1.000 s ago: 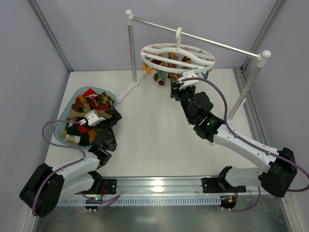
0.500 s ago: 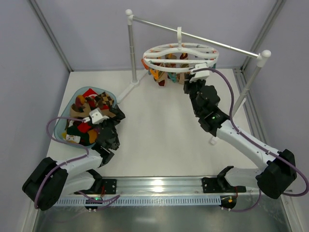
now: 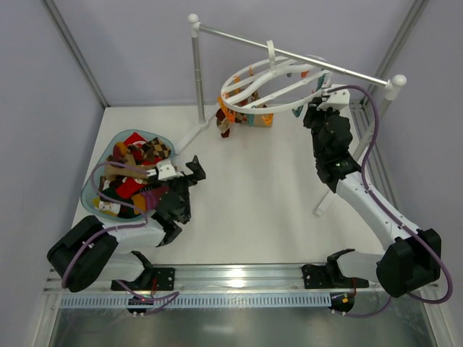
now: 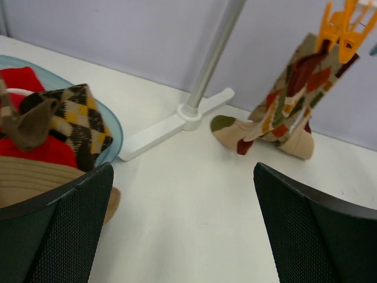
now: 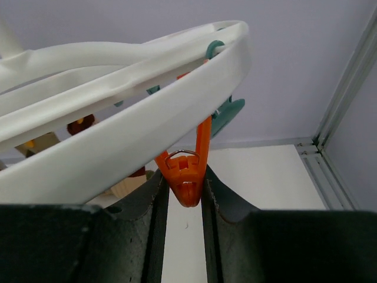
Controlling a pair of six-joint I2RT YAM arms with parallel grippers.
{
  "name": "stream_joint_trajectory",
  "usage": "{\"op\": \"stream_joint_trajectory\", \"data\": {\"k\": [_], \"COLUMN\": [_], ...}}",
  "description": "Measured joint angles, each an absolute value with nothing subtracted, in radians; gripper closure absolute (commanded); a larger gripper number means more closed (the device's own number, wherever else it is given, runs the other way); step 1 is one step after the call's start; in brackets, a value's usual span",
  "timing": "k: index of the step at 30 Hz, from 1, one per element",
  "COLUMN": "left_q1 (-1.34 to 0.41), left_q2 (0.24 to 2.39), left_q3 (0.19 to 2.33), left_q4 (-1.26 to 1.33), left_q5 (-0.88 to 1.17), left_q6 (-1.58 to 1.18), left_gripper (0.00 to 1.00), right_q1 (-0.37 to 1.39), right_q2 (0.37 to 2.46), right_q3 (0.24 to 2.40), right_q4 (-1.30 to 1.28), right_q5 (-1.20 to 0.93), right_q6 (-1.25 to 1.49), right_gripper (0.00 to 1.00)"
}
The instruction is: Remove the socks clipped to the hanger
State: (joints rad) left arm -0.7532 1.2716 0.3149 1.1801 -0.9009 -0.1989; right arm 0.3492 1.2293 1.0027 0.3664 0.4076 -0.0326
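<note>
Since a second ago the right arm has swung from under the middle of the hanger (image 5: pixel 118 144) to its far right rim, and the ring, then level, now tilts. Its long axis runs left to right, the right side lifted toward the rail (image 3: pixel 325 66) and the left side dipped toward the stand's left post (image 3: pixel 197 72), with the hook (image 3: pixel 269 49) on the rail. The right gripper (image 5: pixel 185 194) has its fingers pressed in on both sides of an orange clip (image 5: pixel 187 177) that hangs from that raised rim; no sock shows in this clip. It works in a tight spot, near the right post (image 3: pixel 376 123) and the back right corner of the enclosure. The socks (image 4: pixel 283 112) still clipped on hang from the low left rim, cuffs up in orange clips, toes down at the table (image 3: pixel 246 195) just beside the stand's foot (image 4: pixel 177 121). More socks lie heaped in the tray (image 4: pixel 113 127) at the left edge. The left gripper (image 4: pixel 182 194), spread wide and holding nothing, sits low just right of the tray, facing the hanging socks. Bare table lies between the two arms.
</note>
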Motion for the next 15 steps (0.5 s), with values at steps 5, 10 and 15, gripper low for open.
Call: {"op": "stream_joint_trajectory", "data": {"k": [5, 10, 15], "left_q1": [-0.780, -0.785, -0.785], "left_q2": [1.367, 1.437, 1.563], "left_q3": [0.359, 0.406, 0.499], "left_q4": [1.248, 1.277, 1.293], "left_q5": [-0.776, -0.651, -0.569], "left_q6": [-0.151, -0.144, -0.118], "left_gripper": [0.01, 0.00, 0.01], "right_q1": [0.275, 0.220, 0.194], "right_q2": [1.274, 1.299, 1.300], "right_q3": [1.003, 1.003, 1.003], "right_q4": [0.373, 0.373, 0.376], "right_q5": [0.389, 0.359, 0.356], "right_q6": [0.015, 0.064, 0.093], "right_gripper": [0.85, 0.85, 0.85]}}
